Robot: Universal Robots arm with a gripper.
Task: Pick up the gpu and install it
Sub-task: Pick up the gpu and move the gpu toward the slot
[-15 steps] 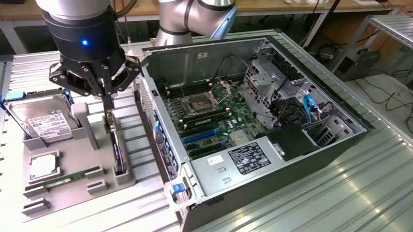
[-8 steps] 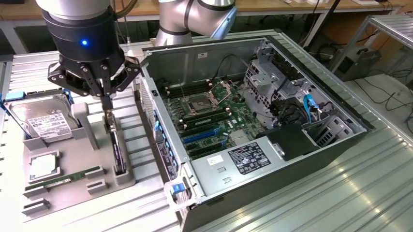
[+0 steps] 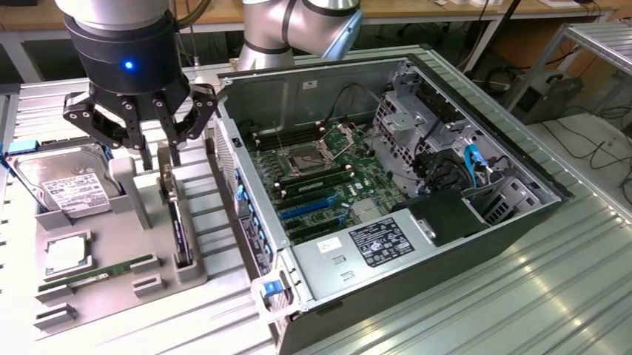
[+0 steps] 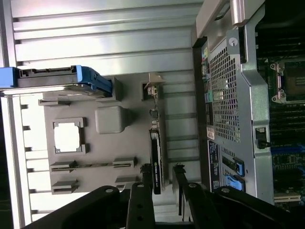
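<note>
Sitting on the ribbed metal surface point(image 3: 553, 281) at the exterior view's left, a gray holder tray point(image 3: 118, 237) is carrying several parts: a silver hard drive point(image 3: 64, 186) with a white label is leaning in its cradle at the far end, a square silvery processor point(image 3: 65, 254) is lying flat nearer the camera, and a narrow green memory stick point(image 3: 99, 272) is resting in a slot just beside it. To the right, the gripper point(image 3: 161, 157) is hanging low over the tray's right-hand side, its fingers point(image 3: 146, 151) standing spread apart and holding nothing. The gpu point(image 3: 180, 229) is standing on its thin edge in the tray's long slot directly beneath, its far end lying between the two fingers; in the wrist view the black card point(image 4: 156, 162) is running close along the left finger, with a finger on each side and neither one pressing on it. Just beside the tray, the open computer case point(image 3: 464, 96) is lying on its side, and its green motherboard point(image 3: 316, 174) is showing inside with blue expansion slots point(image 3: 306, 211) sitting unfilled. Further right, a black box point(image 3: 449, 216) is sitting midway along the case's near side.
</note>
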